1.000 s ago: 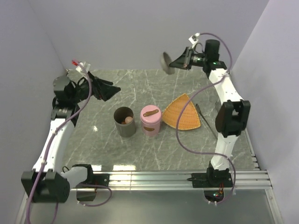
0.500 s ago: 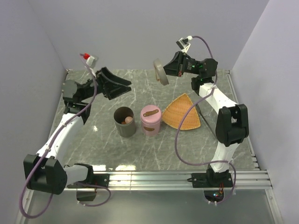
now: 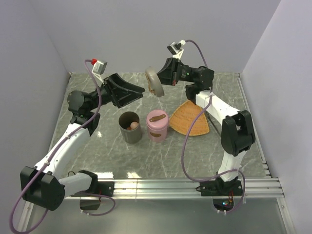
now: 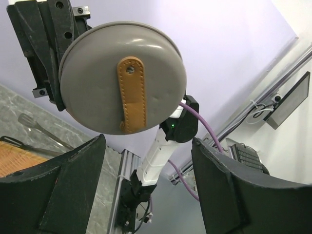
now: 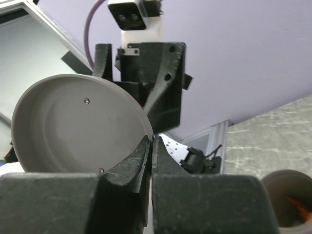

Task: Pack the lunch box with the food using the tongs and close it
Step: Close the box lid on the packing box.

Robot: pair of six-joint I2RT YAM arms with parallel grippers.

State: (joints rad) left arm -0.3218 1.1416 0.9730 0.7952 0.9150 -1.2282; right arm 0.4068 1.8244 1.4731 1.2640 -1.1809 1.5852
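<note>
Okay, top view: two cups mid-frame on grey marble table (image 3: 195, 151), lilac walls (image 3: 122, 34) around. Grey cup (image 3: 130, 127) open, food (image 3: 133, 125) inside; pink cup (image 3: 157, 126) lidded; one orange tray (image 3: 191, 118) to the right. Upper centre, right gripper (image 3: 162, 79) clamped on one grey lid (image 3: 154, 82), left gripper (image 3: 139, 92) spread wide, empty.

Left wrist: lid's tan-strapped top upper left, tongs (image 4: 41, 130) at left edge.

Right wrist: lid rim pinched, grey cup lower right.

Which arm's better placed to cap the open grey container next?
Left, probably. The right tool is shut on the rim of the grey lid, held in the air beyond the grey container. The left tool is open and empty, facing the lid.
</note>
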